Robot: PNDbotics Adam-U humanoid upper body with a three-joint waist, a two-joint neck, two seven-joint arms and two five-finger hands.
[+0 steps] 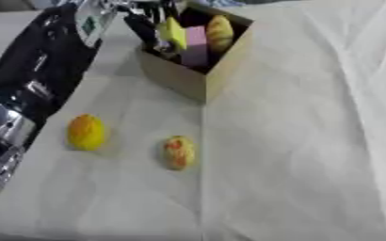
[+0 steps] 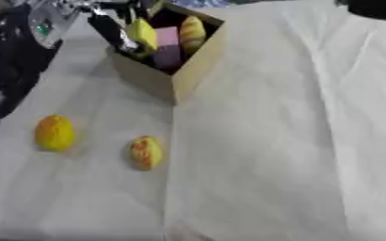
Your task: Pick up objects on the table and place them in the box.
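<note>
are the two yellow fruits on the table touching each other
Apart. The left eye view shows bare white cloth between the yellow-orange fruit and the smaller red-speckled fruit; the gap is plain in the right eye view too.

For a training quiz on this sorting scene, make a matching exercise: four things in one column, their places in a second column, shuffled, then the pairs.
Things:
1. Pink block
2. Orange fruit
3. Yellow and red fruit
4. Left hand

Places:
A. On the table, farthest left
B. Inside the cardboard box, in the middle
C. On the table, in front of the box's near corner
D. Reaching into the box, at a yellow block

Pairs: 1-B, 2-A, 3-C, 4-D
</note>
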